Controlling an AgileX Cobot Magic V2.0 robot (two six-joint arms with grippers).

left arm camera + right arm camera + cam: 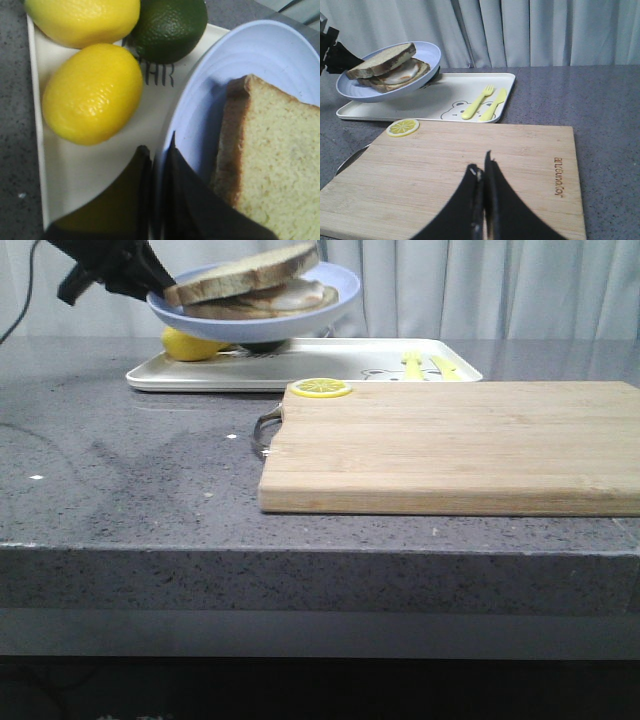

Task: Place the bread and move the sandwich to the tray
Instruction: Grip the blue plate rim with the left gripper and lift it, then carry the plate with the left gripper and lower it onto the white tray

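Note:
The sandwich (250, 285), with the plain bread (280, 165) as its top slice and the fried egg (402, 74) showing underneath, lies on the round light-blue plate (300, 315). My left gripper (157, 150) is shut on the plate's rim, one finger above it and one below. It holds the plate tilted in the air over the left part of the white tray (350, 365). My right gripper (482, 167) is shut on nothing, high over the wooden cutting board (445, 170). It is out of the front view.
Two lemons (92, 92) and a lime (170, 25) sit on the tray's left end, under and beside the plate. A yellow fork (480, 102) and knife (495, 102) lie on its right part. A lemon slice (320, 388) rests on the board's far left corner.

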